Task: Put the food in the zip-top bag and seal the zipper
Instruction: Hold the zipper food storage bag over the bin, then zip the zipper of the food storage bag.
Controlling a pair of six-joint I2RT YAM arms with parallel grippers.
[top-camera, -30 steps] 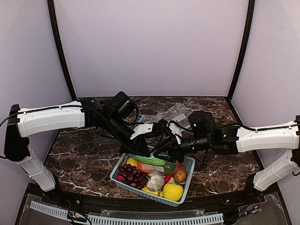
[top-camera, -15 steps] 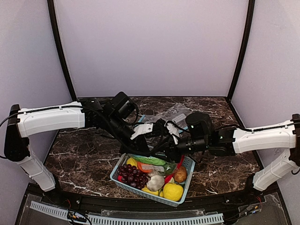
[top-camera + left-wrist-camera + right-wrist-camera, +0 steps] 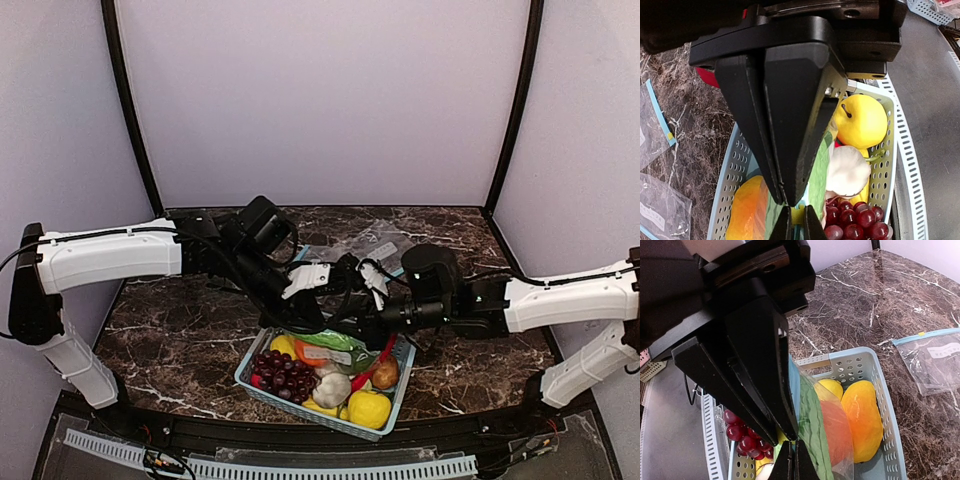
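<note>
The zip-top bag hangs over the basket between both grippers, with a green piece and an orange-red piece of food inside. My left gripper and right gripper meet tip to tip on its top edge. In the left wrist view my left gripper is shut on the zipper at a yellow end tab, and the right gripper's fingers pinch just above. In the right wrist view my right gripper is shut on the light blue zipper. The bag bulges beside it.
A light blue basket sits at the near middle with purple grapes, garlic, a yellow fruit, a mango and a red chili. Spare clear bags lie on the marble behind and show in the right wrist view.
The right wrist has barely moved. The left gripper stays pinched and the right has just closed on the bag's top edge over the basket.
</note>
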